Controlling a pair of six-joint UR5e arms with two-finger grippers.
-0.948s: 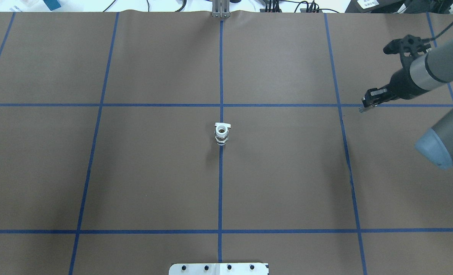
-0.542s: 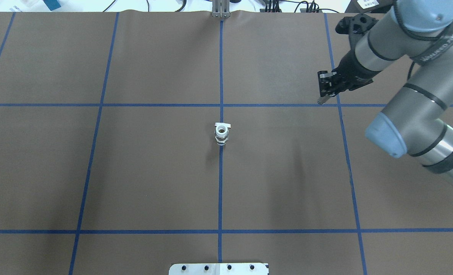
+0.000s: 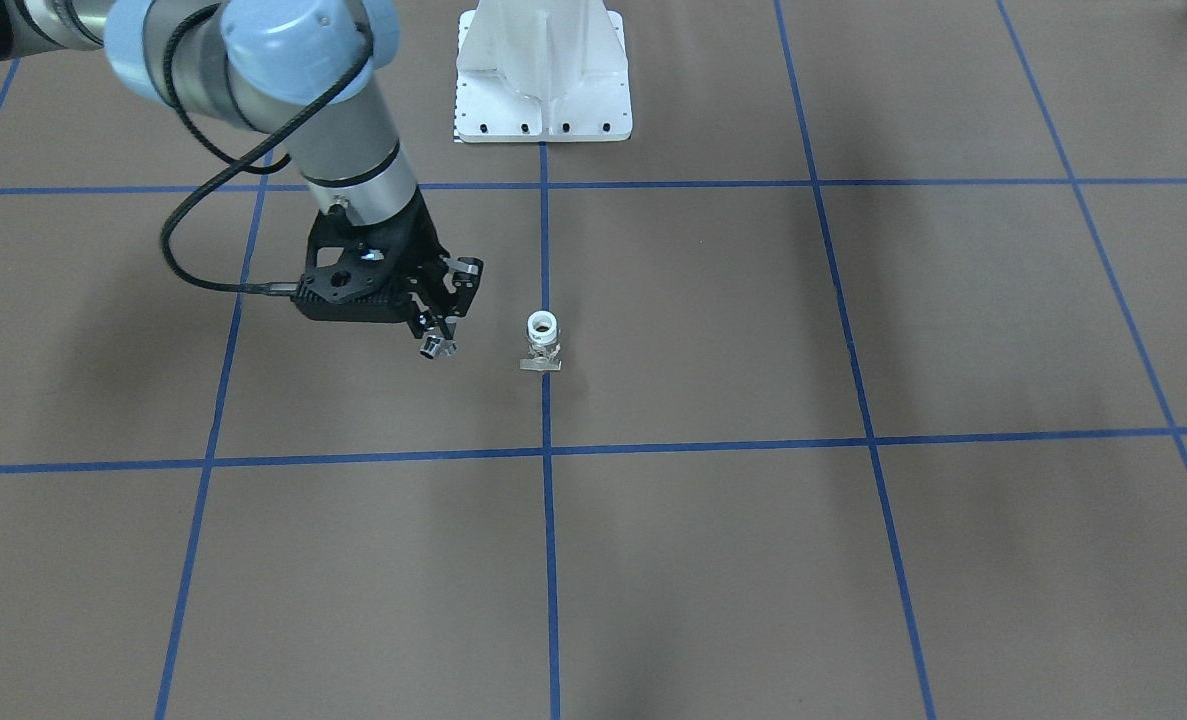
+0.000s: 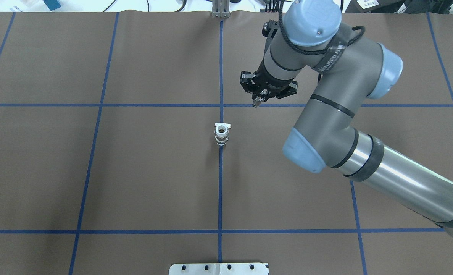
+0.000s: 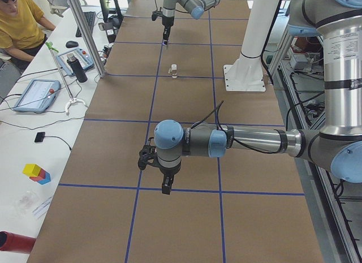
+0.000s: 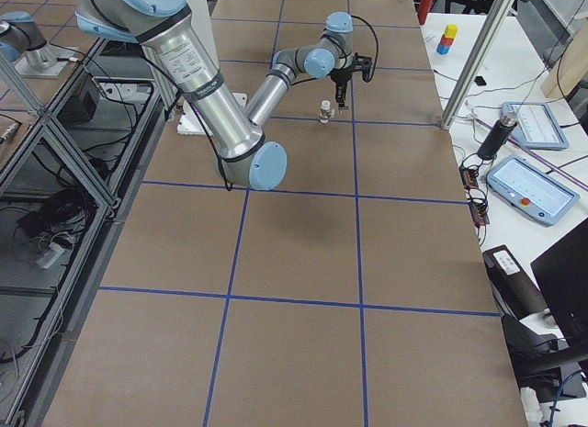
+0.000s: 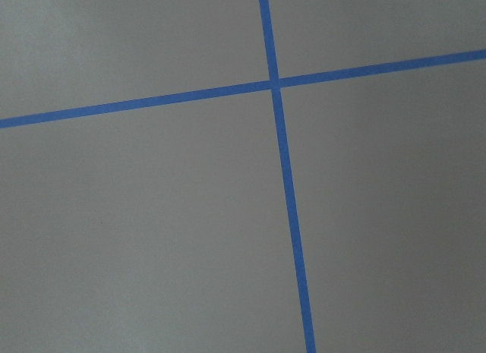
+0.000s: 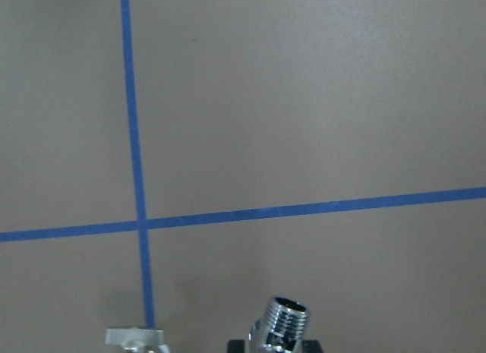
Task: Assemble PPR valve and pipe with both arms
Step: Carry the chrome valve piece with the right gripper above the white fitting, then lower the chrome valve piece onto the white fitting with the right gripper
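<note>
The PPR valve (image 4: 221, 134) stands upright on the centre blue line, white ring end up and flat tab at its far side. It also shows in the front view (image 3: 542, 341). My right gripper (image 4: 257, 101) is shut on the pipe (image 3: 436, 348), a small chrome threaded fitting, and hangs a little to the right of and beyond the valve, apart from it. The right wrist view shows the pipe (image 8: 281, 324) at its bottom edge and the valve's tab (image 8: 135, 337) to its left. My left gripper (image 5: 164, 182) shows only in the left side view, over bare mat; I cannot tell whether it is open or closed.
The brown mat carries a blue tape grid (image 4: 220, 231). The white robot base plate (image 4: 218, 268) sits at the near edge. Tablets and a bottle (image 5: 79, 69) lie on the operators' white table beyond the mat, where a person sits.
My right arm has swung left from the table's right edge towards the centre, carrying the pipe. The valve has not moved.
</note>
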